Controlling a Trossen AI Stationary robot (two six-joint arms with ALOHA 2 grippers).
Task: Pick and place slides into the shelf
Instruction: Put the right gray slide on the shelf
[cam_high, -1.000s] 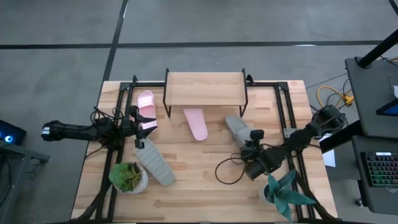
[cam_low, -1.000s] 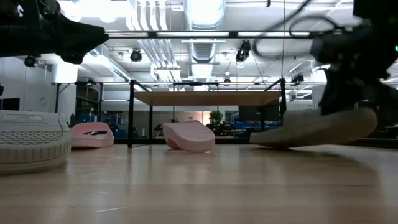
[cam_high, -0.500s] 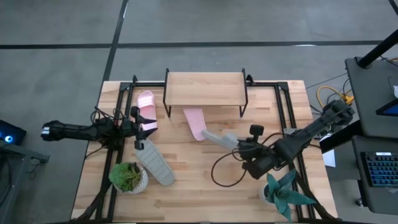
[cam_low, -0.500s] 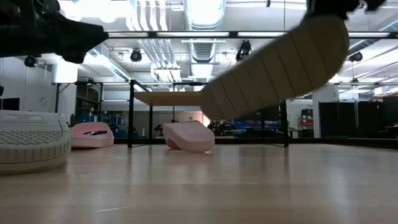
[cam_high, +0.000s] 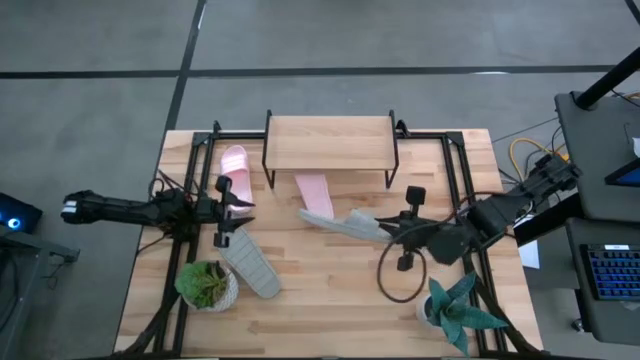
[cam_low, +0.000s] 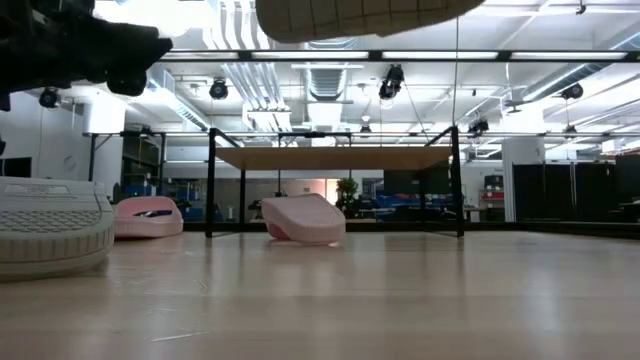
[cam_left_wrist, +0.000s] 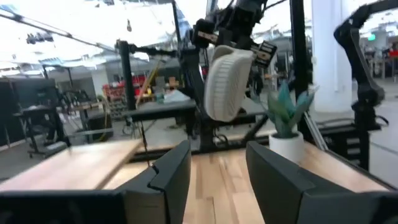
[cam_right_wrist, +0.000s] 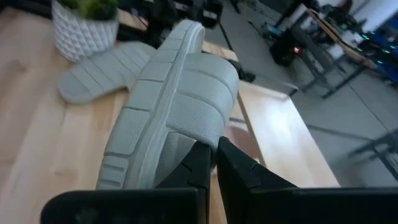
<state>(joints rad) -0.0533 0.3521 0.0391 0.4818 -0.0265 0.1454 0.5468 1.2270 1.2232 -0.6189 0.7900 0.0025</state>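
From above, the right end effector is clamping one light grey slide, holding it off the desk just in front of the shelf, its heel pointing toward the shelf's left half. The right arm is reaching in high from the desk's right edge. One pink slide is lying half under the shelf's front edge, directly beneath the lifted slide's tip. A second pink slide is lying just left of the shelf. The other grey slide is lying sole-up, well in front of the shelf on the left. The left end effector is hanging between those two, fingers partly apart and gripping nothing, its arm stretching in flat from the left.

From desk level, the carried slide's ribbed sole is hanging high above the shelf. Both pink slides are sitting on the desk, one under the shelf, one left of it.

Through the left wrist camera, the raised grey slide is showing upright beyond the parted fingers.

Through the right wrist camera, the closed fingers are pinching the grey slide's strap.
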